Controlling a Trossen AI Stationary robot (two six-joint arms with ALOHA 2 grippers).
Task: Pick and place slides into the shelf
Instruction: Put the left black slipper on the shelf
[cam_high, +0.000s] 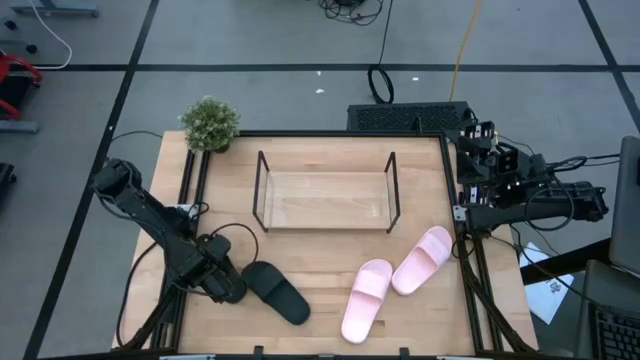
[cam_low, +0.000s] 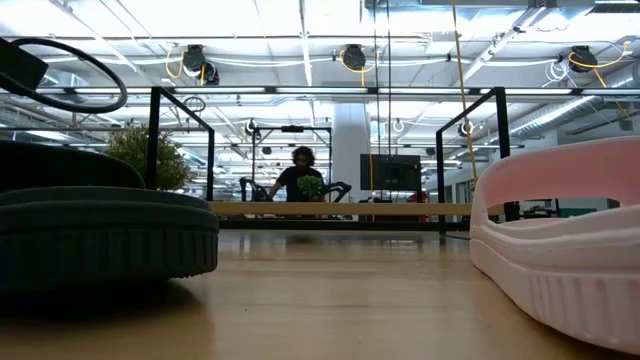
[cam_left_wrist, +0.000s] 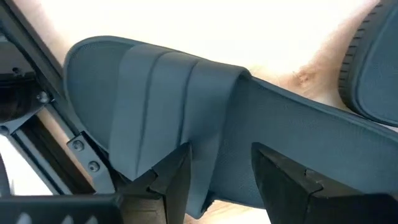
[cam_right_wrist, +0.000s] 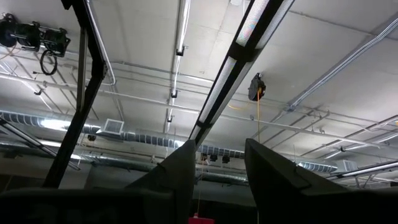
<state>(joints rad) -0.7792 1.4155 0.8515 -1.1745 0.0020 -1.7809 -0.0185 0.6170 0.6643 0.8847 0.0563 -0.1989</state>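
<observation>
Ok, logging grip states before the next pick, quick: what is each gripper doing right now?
Left gripper: open, fingers over a black slide, not clamped.
Right gripper: open, holding nothing, parked off the table's right edge.

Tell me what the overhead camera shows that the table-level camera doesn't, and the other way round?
Only the overhead view shows both arms: the left gripper low at the black slide, its fingers open, and the right gripper parked at the table's right edge. It also shows that the shelf holds no slides, and that two pink slides lie side by side.

Only the table-level view shows the room behind, with a person in the distance.

Both show a black slide, a pink slide, the shelf and the potted plant.
</observation>
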